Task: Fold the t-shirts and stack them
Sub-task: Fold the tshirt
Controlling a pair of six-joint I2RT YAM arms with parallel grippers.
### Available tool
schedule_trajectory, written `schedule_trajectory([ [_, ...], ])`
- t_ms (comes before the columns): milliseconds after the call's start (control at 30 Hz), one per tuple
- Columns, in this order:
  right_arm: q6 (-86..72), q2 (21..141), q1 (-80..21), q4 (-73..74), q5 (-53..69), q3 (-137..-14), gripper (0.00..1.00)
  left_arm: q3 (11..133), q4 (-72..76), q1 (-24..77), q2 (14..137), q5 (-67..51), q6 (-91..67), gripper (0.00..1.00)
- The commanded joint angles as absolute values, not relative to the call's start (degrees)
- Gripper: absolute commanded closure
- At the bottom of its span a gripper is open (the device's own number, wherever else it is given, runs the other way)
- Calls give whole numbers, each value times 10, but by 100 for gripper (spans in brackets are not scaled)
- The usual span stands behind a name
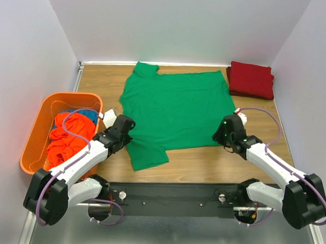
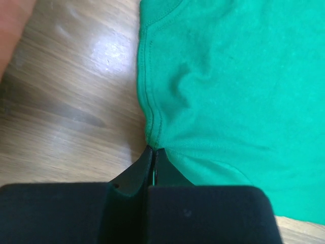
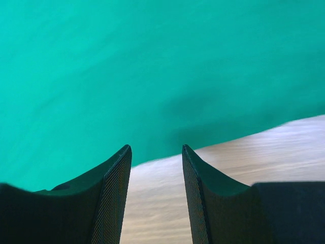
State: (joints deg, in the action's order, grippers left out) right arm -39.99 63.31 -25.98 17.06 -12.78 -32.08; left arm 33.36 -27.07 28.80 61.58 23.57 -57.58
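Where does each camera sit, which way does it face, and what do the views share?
Top: fixed above and behind the arms, looking down on the table; both arms show, flanking the green shirt, with red shirt and bin.
Left wrist: on the left arm, looking down past the left jaws, shut on the green shirt's side edge.
Right wrist: on the right arm, looking along the open right jaws at the shirt's edge over wood.
Shared: all three see the green shirt and table.

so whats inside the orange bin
The orange bin holds a crumpled orange-red shirt with a bit of blue fabric showing behind it. Anything beneath that pile is covered, and the left arm hides the bin's near corner.
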Motion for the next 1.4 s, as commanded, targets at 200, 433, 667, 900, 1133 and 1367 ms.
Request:
schedule_trajectory([
  [200, -413, 645, -23, 243, -46, -334, 49, 357, -253, 230, 572, 218, -522, 100],
  [433, -427, 687, 69, 251, -21, -322, 54, 351, -228, 220, 559, 196, -511, 100],
  [667, -444, 671, 69, 251, -32, -296, 55, 336, -206, 216, 556, 178, -502, 100],
  [900, -449, 679, 69, 251, -34, -292, 55, 324, -201, 214, 547, 165, -510, 100],
  [1133, -448, 684, 69, 248, -51, -299, 74, 326, -198, 214, 548, 159, -518, 100],
  [1367, -405, 658, 69, 249, -55, -334, 95, 320, -204, 214, 538, 145, -535, 100],
])
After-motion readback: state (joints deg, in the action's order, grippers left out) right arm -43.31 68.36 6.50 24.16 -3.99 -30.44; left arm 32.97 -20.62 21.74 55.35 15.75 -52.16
